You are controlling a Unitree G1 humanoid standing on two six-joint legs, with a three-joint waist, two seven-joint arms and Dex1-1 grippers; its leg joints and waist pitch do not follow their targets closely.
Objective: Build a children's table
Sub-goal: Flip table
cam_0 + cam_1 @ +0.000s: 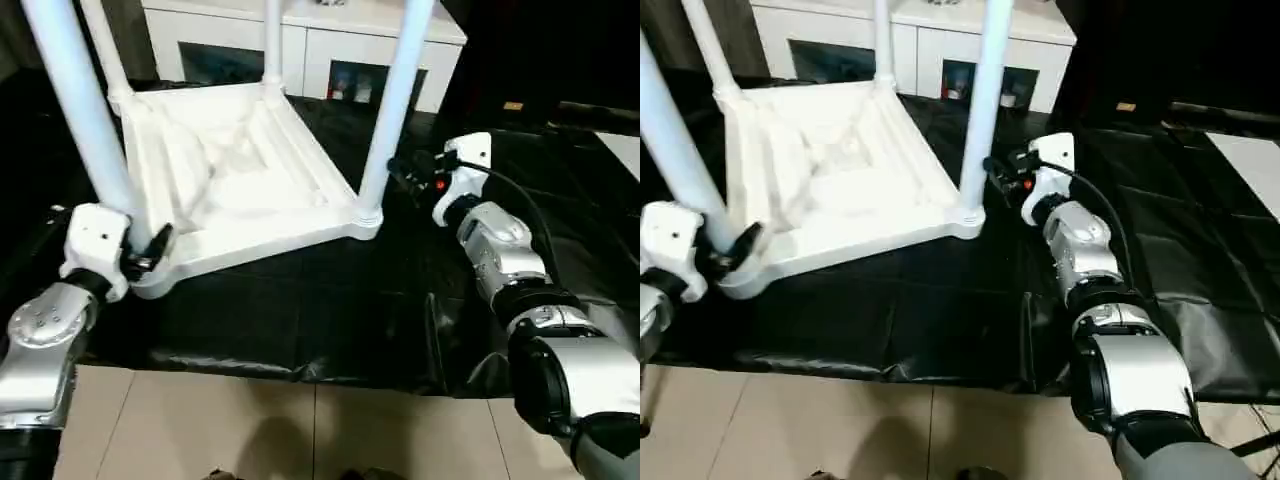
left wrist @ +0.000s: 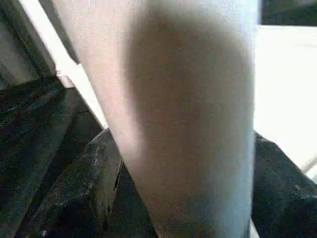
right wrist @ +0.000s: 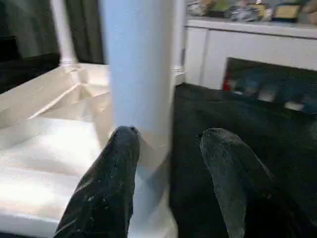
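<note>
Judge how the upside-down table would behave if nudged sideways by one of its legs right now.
The table looks like hollow white plastic, so it is probably light and would slide on the smooth black sheet. Its flat top lies down, so tipping seems unlikely. The long legs might flex or wobble in their sockets.

Black sheet over a work table

We see the upturned white tabletop resting directly on it; pale floor tiles show at its near edge.
</note>
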